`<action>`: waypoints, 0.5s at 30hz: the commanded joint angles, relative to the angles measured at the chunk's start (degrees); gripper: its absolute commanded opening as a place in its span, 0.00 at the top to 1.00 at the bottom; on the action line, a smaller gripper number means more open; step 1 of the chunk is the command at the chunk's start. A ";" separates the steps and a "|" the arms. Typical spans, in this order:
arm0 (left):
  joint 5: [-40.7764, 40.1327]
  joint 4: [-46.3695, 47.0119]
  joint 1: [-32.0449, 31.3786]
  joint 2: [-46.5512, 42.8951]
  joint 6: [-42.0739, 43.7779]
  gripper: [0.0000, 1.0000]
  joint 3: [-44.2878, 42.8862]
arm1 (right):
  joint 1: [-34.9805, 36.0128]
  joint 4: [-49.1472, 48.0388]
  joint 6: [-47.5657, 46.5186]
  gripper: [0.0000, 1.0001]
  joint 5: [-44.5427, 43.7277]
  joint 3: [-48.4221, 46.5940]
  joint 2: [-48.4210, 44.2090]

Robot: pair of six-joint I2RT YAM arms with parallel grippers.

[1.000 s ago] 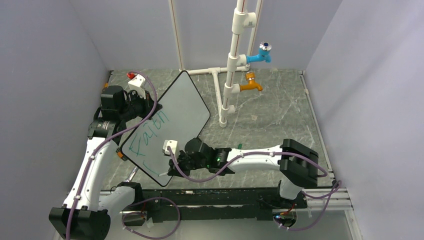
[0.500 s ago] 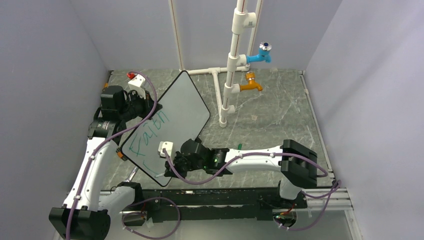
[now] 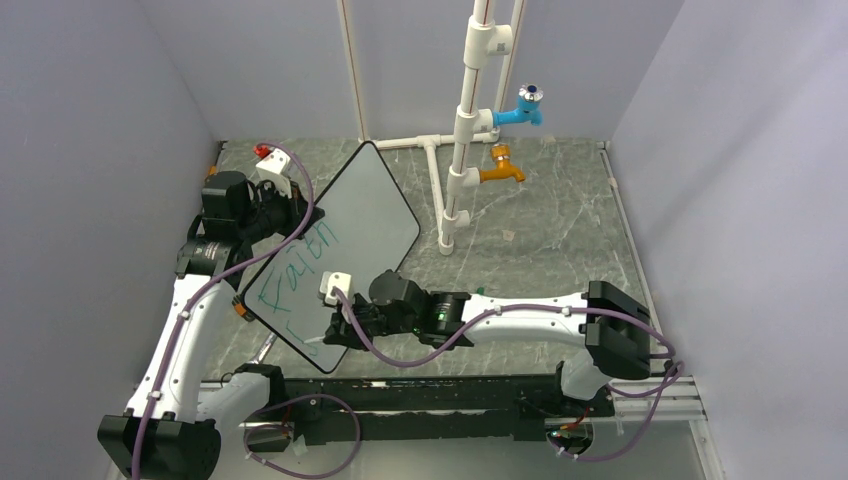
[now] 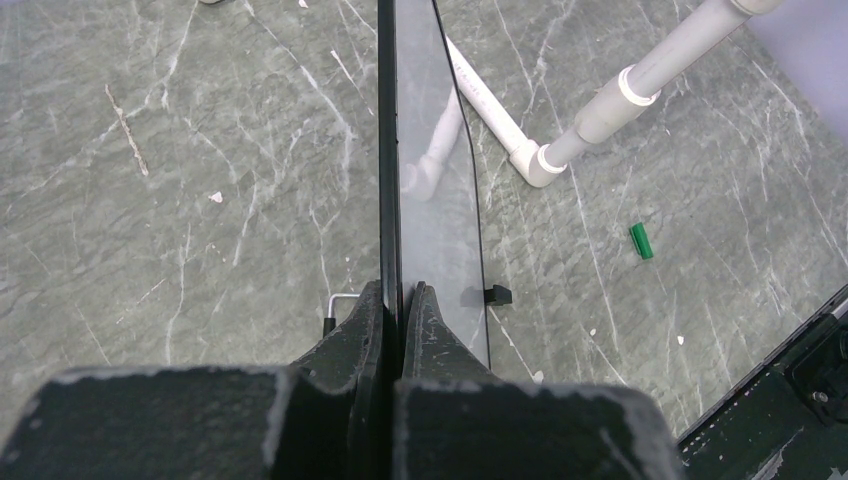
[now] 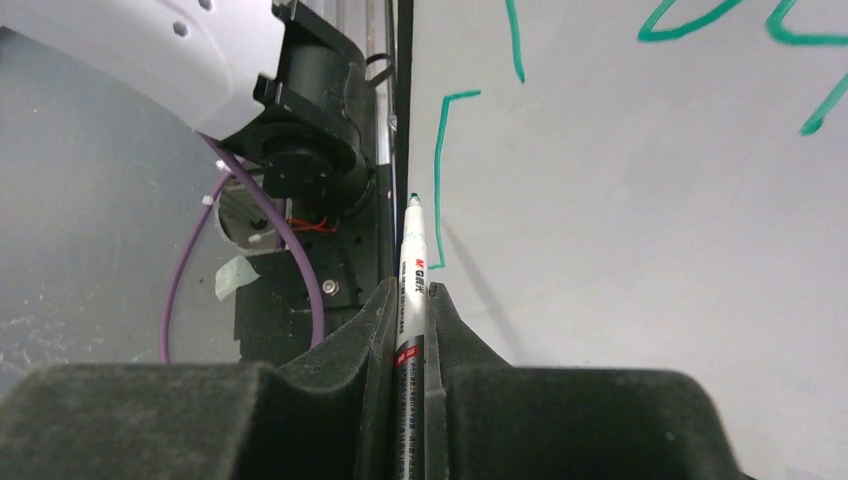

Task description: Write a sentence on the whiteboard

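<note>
The whiteboard (image 3: 365, 205) stands tilted on its edge at the left of the table, and my left gripper (image 4: 400, 295) is shut on its black rim. In the left wrist view the whiteboard (image 4: 430, 180) shows almost edge-on. The sentence (image 3: 300, 268) is green handwriting reading roughly "Faith", with a bracket-shaped green stroke (image 5: 437, 170) below it. My right gripper (image 5: 412, 290) is shut on a white marker (image 5: 412, 255). The marker's green tip points at the board's lower corner beside that stroke; whether it touches the board I cannot tell. From above, the right gripper (image 3: 335, 335) sits at the board's near corner.
A white pipe stand (image 3: 460, 150) with a blue tap (image 3: 522, 108) and an orange tap (image 3: 500, 172) rises at the back centre. A small green cap (image 4: 640, 241) lies on the marbled tabletop (image 3: 560, 230). Grey walls close in three sides.
My right gripper has risen a little with the marker. The left arm and the board have stayed still.
</note>
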State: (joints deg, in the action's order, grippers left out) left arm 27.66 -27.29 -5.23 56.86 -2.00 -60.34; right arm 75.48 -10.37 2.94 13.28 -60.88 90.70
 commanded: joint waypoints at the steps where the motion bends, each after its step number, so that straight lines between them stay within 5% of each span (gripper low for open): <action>1: -6.83 -3.27 -0.21 0.78 7.14 1.00 1.89 | 0.32 -2.19 -0.47 1.00 -1.37 -4.21 0.35; 15: -6.92 -3.28 -0.21 0.88 7.10 1.00 1.94 | 0.28 -2.90 -0.48 1.00 -1.07 -6.88 4.44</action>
State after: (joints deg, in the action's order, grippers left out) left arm 27.59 -27.29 -5.30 56.86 -2.13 -60.34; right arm 75.50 -10.74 2.96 12.60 -65.19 94.35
